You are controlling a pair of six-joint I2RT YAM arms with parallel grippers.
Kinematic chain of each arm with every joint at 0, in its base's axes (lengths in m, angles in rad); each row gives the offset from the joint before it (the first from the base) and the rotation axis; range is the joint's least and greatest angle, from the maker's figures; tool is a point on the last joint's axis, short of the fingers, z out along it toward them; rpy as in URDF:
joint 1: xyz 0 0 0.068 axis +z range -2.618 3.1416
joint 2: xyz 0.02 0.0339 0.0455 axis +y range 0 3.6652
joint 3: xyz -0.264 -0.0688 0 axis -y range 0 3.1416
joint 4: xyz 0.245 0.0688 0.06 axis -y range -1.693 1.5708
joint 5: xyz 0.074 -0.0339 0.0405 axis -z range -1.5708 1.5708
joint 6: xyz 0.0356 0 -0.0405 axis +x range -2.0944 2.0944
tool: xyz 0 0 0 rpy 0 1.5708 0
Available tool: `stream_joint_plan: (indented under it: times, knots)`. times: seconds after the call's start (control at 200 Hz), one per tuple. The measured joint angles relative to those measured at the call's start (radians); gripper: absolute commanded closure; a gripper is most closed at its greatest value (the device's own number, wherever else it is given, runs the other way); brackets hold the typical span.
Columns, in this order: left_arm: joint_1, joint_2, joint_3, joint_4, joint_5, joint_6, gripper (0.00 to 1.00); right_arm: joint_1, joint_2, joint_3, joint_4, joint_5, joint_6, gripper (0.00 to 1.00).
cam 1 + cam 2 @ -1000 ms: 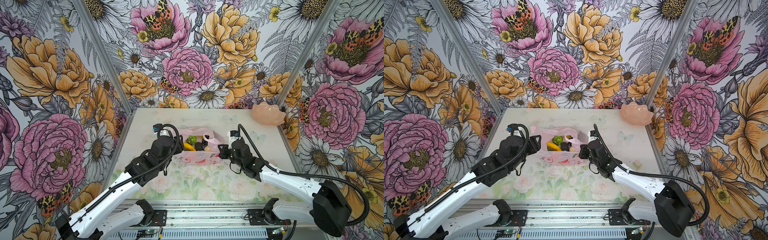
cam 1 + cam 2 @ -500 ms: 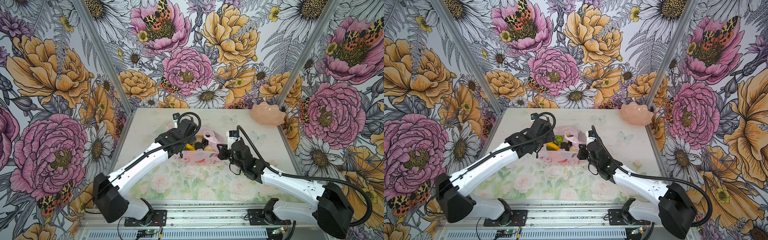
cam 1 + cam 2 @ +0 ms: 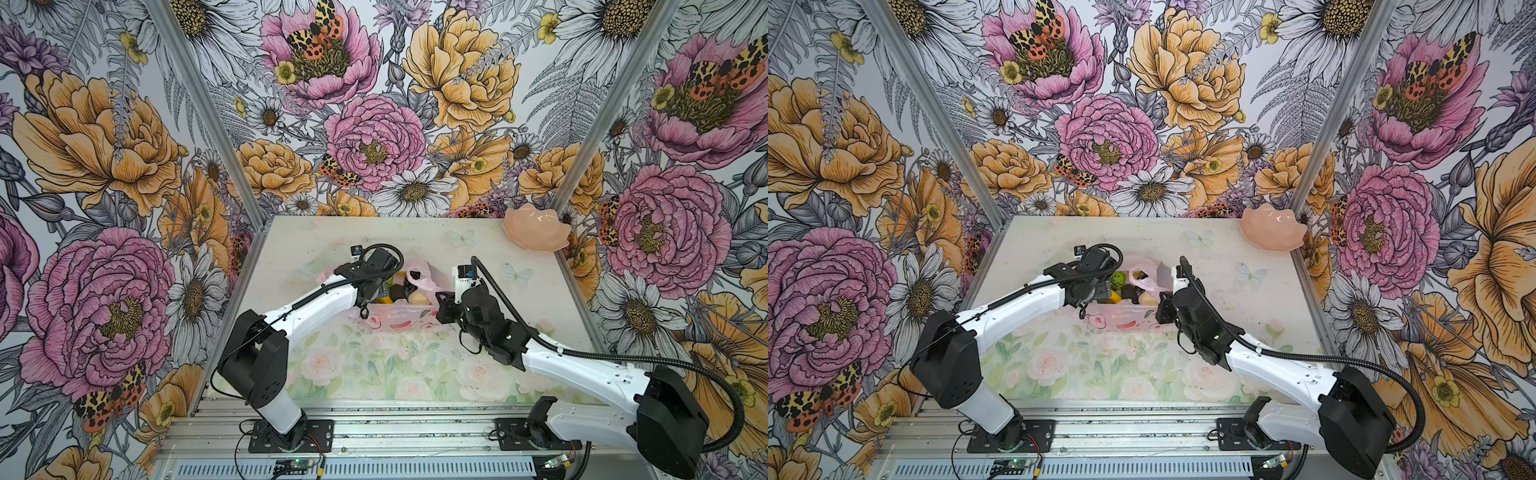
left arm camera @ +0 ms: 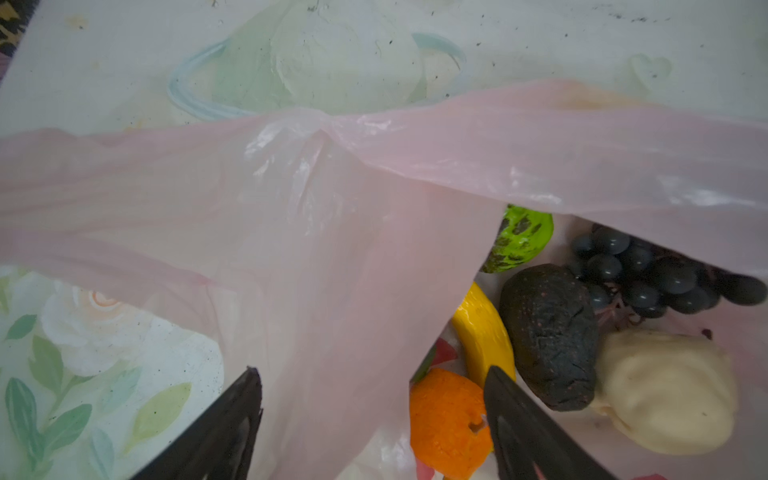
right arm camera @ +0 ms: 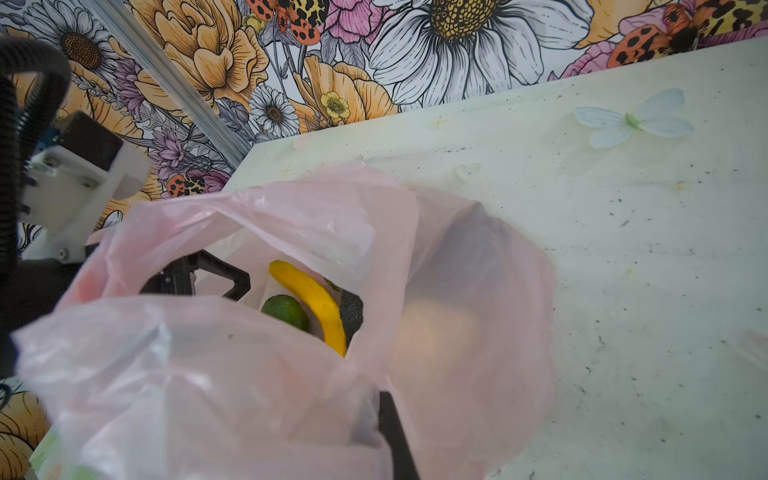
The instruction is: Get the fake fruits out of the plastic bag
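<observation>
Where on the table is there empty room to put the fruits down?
The near table between left arm and right arm is bare. So are the far strip between bag and back wall, and the patch between right arm and bowl. The middle is crowded: bag, fruits, both arms.

Robot lab booth: floral wall panels [image 3: 374, 124], aluminium base rails [image 3: 415, 434], two bolted-down arms [image 3: 320, 303].

The thin pink plastic bag [image 3: 399, 318] is lying crumpled in the middle of the table [image 3: 415, 237], its mouth gaping upward. Inside, a yellow banana [image 4: 482, 328] is resting between an orange [image 4: 444, 419] and a dark wrinkled fruit [image 4: 548, 332], with black grapes [image 4: 648, 270], a cream lump [image 4: 665, 395] and a lime-green ball [image 4: 523, 237] crowding beside them.
</observation>
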Motion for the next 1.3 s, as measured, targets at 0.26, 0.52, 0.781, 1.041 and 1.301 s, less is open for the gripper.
stream_joint_plan:
  times: [0.26, 0.52, 0.781, 1.041, 1.301]
  knots:
    - [0.054, 0.02, -0.127, 0.122, 0.146, -0.004, 0.96, -0.114, -0.003, -0.071, 0.036, -0.063, 0.084, 1.0]
    - [0.122, -0.122, -0.277, 0.388, 0.369, -0.001, 1.0, -0.368, 0.01, -0.163, 0.185, -0.302, 0.241, 1.0]
    - [0.14, -0.258, -0.357, 0.603, 0.441, 0.007, 1.0, -0.454, 0.085, -0.185, 0.232, -0.428, 0.309, 0.92]
    - [0.082, -0.233, -0.35, 0.609, 0.401, 0.031, 1.0, -0.356, -0.084, -0.037, -0.083, -0.346, 0.123, 0.3]
    - [0.045, -0.211, -0.286, 0.536, 0.32, 0.037, 1.0, -0.14, -0.217, 0.206, -0.489, -0.085, -0.054, 0.21]
